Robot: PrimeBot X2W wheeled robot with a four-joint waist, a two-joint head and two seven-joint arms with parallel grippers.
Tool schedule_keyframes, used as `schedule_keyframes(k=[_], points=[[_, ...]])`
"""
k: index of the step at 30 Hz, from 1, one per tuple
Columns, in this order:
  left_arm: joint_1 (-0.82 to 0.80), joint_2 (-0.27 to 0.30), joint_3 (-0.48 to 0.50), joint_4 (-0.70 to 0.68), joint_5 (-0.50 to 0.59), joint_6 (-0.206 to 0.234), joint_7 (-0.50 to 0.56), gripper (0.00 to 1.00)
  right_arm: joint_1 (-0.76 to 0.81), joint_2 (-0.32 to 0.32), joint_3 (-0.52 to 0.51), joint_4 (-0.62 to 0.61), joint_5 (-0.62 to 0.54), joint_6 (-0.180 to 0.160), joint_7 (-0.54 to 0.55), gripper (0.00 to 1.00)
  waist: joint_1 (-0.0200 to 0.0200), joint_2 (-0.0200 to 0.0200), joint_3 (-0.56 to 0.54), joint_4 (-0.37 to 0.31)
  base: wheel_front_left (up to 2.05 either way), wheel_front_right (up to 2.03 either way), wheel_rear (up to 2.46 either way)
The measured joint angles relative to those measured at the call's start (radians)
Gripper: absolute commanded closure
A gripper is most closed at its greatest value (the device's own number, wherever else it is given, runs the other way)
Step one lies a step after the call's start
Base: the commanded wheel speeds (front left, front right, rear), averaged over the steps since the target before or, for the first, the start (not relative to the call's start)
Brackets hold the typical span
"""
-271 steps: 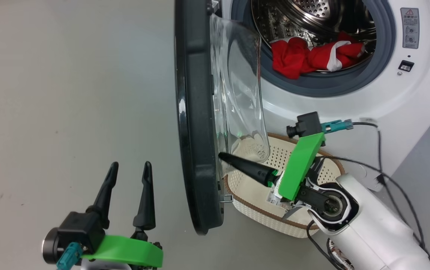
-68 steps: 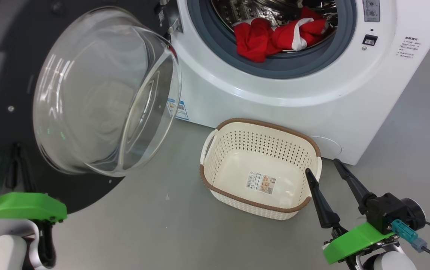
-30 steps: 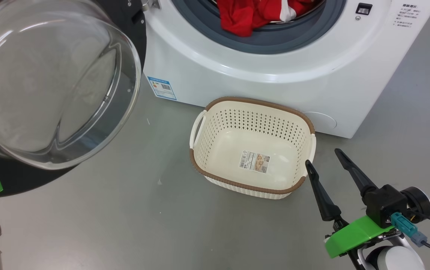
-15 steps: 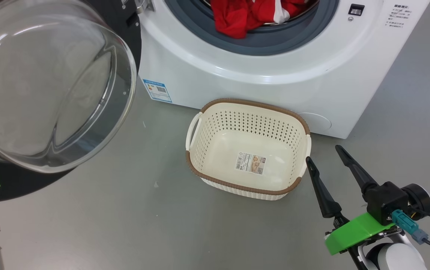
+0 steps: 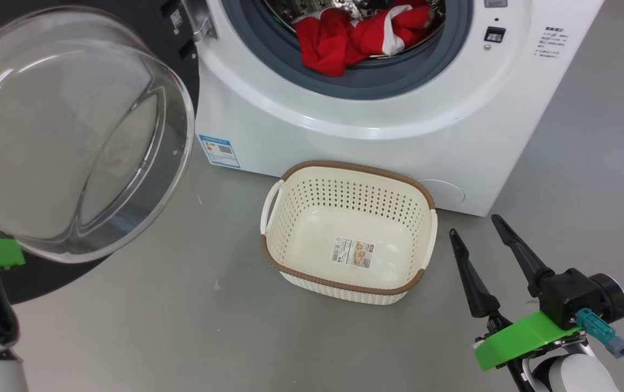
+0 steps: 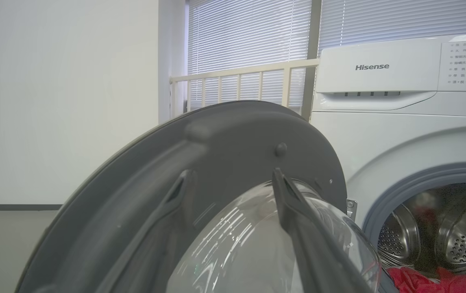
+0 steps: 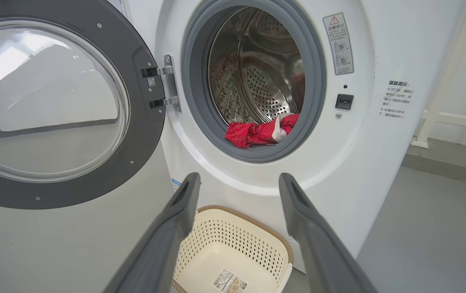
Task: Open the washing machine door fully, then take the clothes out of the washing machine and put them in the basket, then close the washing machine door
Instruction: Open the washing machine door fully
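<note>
With the right gripper released and empty, look straight ahead and upward between its fingers for the clothes: heaped on the lower lip of the washing machine mouth, long axis crosswise to the finger gap, well apart from the tips, the basket below and between them. From the left gripper, likewise spread and holding nothing close before the swung-out washing machine door, find the same red heap low and far to the right, past the glass bowl. Judge the right arm nearer, needing a reach forward and up.
</note>
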Motion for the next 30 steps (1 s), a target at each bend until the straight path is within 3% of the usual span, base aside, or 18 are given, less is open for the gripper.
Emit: schedule_keyframes(k=[5, 12, 30], points=[[0.027, -0.017, -0.053, -0.079, -0.019, -0.058, 0.0, 0.0, -0.004, 0.0, -0.026, 0.021, 0.027, 0.0, -0.023, 0.0, 0.0, 0.0, -0.015, -0.025, 0.0, 0.0, 0.0], [0.076, -0.042, -0.189, -0.192, -0.06, -0.105, 0.031, 0.0, -0.028, 0.001, -0.075, 0.042, 0.033, 0.0, -0.058, 0.0, 0.0, 0.0001, -0.032, -0.074, 0.0, 0.0, 0.0], [0.276, -0.041, -0.36, -0.271, -0.121, -0.121, 0.08, 0.0, -0.035, 0.002, -0.11, 0.034, 0.034, 0.0, -0.092, 0.0, 0.0, 0.0001, -0.078, -0.234, 0.0, 0.0, 0.0]])
